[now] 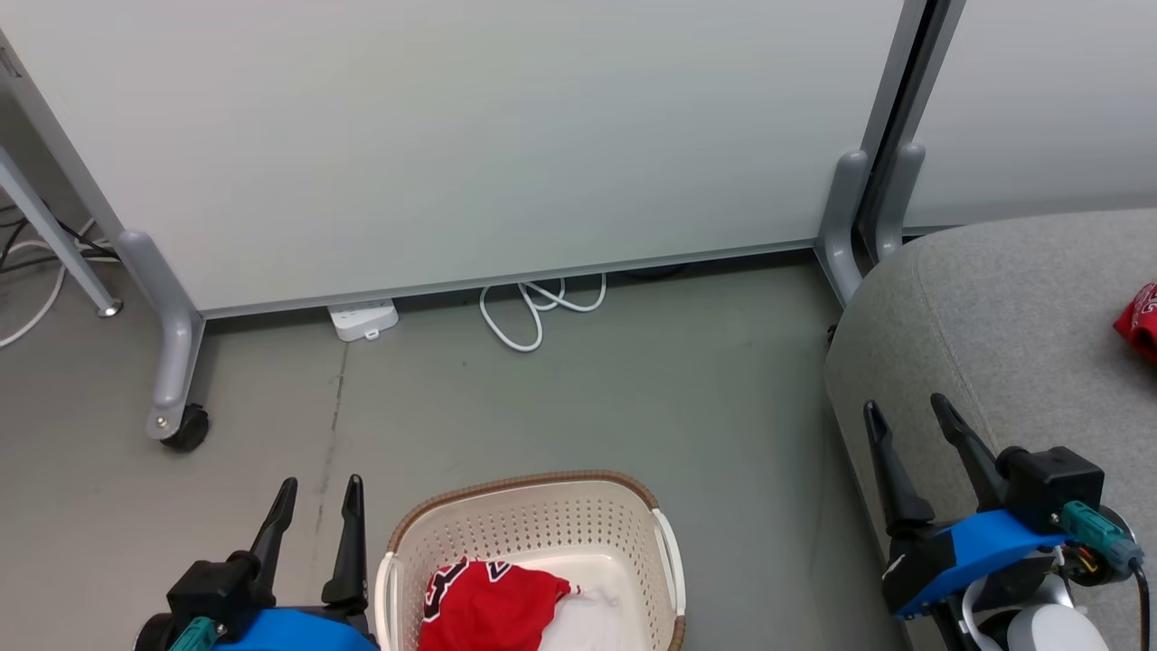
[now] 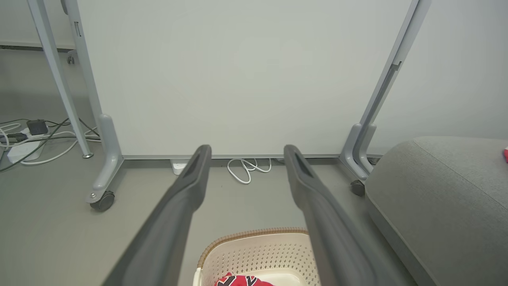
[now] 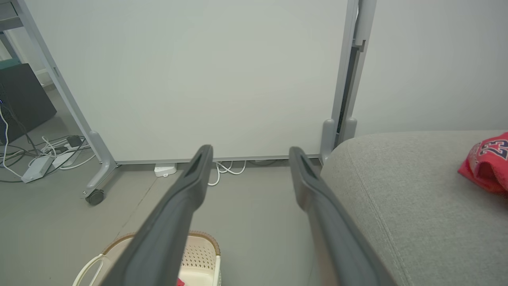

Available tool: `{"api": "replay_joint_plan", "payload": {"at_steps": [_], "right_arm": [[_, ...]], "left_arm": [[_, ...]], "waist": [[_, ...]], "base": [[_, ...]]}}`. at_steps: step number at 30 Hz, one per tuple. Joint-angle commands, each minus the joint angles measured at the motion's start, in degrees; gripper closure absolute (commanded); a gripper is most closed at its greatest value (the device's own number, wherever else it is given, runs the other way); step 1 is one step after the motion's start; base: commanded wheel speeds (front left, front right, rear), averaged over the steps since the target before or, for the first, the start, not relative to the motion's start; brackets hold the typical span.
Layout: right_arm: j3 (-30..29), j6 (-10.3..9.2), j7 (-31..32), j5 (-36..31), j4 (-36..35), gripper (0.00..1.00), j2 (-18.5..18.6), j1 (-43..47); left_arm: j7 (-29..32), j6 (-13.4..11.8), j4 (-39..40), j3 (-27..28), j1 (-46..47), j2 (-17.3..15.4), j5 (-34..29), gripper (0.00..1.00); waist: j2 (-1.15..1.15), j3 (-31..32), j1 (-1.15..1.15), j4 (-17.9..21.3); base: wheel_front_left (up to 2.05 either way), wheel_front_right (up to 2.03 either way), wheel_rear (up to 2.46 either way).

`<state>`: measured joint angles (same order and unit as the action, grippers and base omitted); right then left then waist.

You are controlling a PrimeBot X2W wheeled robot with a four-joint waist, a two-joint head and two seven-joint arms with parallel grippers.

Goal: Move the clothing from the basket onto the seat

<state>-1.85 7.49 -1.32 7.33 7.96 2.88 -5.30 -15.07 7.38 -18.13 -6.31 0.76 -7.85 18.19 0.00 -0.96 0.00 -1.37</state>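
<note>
The cream basket (image 1: 533, 520) with a brown rim stands on the floor at the bottom centre, holding a red garment (image 1: 493, 601) with black-and-white lettering and some white fabric (image 1: 592, 619). The grey seat (image 1: 1012, 316) fills the right side, and another red garment (image 1: 1141, 321) lies on it at the far right edge. My left gripper (image 1: 319, 488) is open, just left of the basket and empty. Over the seat's front left edge my right gripper (image 1: 907, 411) stands open with nothing in it. The basket (image 2: 258, 250) and the seat (image 3: 416, 190) also show in the wrist views.
A white partition panel (image 1: 452, 136) on grey castor feet (image 1: 176, 362) stands behind the basket. A white cable (image 1: 533, 312) and a power strip (image 1: 363, 319) lie at its base. More cables (image 2: 27, 139) lie on the floor at the far left.
</note>
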Motion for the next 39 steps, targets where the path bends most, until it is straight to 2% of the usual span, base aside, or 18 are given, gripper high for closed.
{"api": "replay_joint_plan", "payload": {"at_steps": [1, 8, 15, 28, 39], "right_arm": [[0.11, 0.01, 0.01, 0.39, -0.39, 0.0, 0.02, -0.09], [0.23, 0.01, -0.1, -0.05, -2.38, 0.0, 0.02, -3.05], [2.38, 0.02, -0.28, -0.32, -5.08, 0.0, 0.01, -9.12], [6.85, 0.01, -3.5, 1.44, -8.28, 0.0, 0.0, -20.79], [10.87, 0.01, -7.67, 4.8, -8.1, 0.0, -0.04, -23.64]], "left_arm": [[-0.15, 0.14, 0.17, -0.27, 0.78, -0.2, 0.14, 0.0], [-0.15, 0.14, -1.22, -3.61, 3.92, -1.07, 0.37, 0.0], [-0.14, 0.14, -5.15, -9.49, 11.11, -3.27, 1.32, 0.0], [0.88, 0.13, -19.19, -22.62, 31.08, -9.47, 5.21, 0.0], [4.4, 0.11, -30.41, -32.14, 43.25, -14.05, 7.3, 0.0]], "waist": [[0.0, -0.6, 0.0, 0.18], [0.0, -6.43, 0.0, 1.43], [0.0, -17.65, 0.0, 4.92], [0.0, -39.39, 0.0, 13.53], [0.0, -50.39, 0.0, 18.83]], "base": [[0.0, 0.0, 0.0], [0.0, 0.0, 0.0], [0.0, 0.0, 0.0], [0.0, 0.0, 0.0], [0.0, 0.0, 0.0]]}}
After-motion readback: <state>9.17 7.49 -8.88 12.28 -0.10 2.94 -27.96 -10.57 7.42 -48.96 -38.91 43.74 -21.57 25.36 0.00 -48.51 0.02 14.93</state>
